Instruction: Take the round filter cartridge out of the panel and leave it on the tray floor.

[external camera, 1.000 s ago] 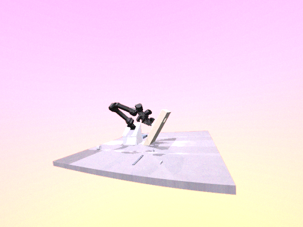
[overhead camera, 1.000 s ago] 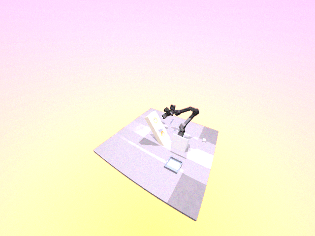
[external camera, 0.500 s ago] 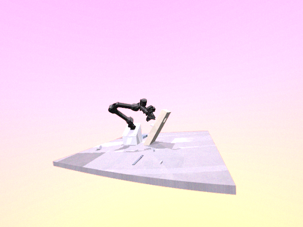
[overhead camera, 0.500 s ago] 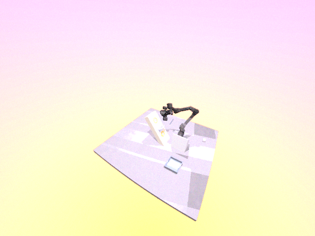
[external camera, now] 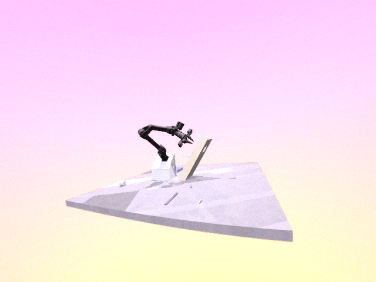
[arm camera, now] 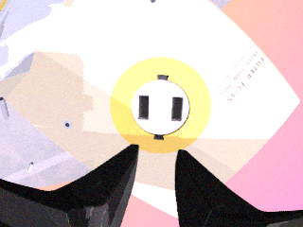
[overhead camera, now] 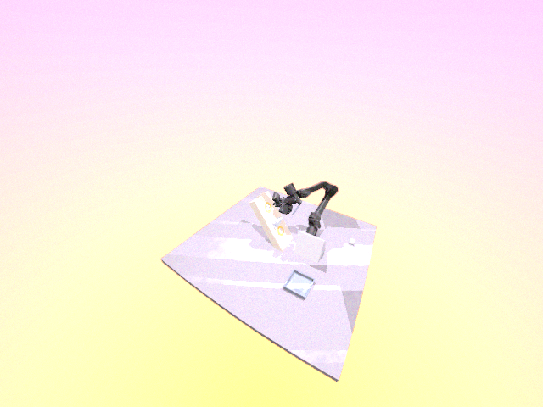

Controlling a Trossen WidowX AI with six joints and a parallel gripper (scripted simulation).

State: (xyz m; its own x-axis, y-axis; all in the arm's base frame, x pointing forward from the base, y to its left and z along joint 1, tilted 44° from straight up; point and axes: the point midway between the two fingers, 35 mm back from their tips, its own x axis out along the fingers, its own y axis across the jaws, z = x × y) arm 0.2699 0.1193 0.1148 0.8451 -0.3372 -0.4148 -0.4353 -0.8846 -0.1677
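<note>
The round white filter cartridge (arm camera: pixel 160 107) sits in the panel (arm camera: pixel 199 38) (overhead camera: pixel 263 214) (external camera: pixel 196 159) inside a yellow ring (arm camera: pixel 201 106). Its two dark slots stand side by side, with dark notches above and below it in the wrist view. The panel leans back on the table. My gripper (arm camera: pixel 157 154) (external camera: pixel 192 141) is partly open, with nothing between its fingers. Its tips are in front of the panel's upper part, below the cartridge in the wrist view, and look clear of the panel. The blue-grey tray (overhead camera: pixel 294 292) stands empty beyond the robot's pale base.
The pale base block (overhead camera: pixel 309 247) (external camera: pixel 164 173) stands beside the panel. A second yellow ring (overhead camera: pixel 280 231) is lower on the panel, and a small white piece (external camera: pixel 188 155) sticks out from its front. A grey bar (external camera: pixel 171 198) and a white cylinder (external camera: pixel 122 183) lie on the table.
</note>
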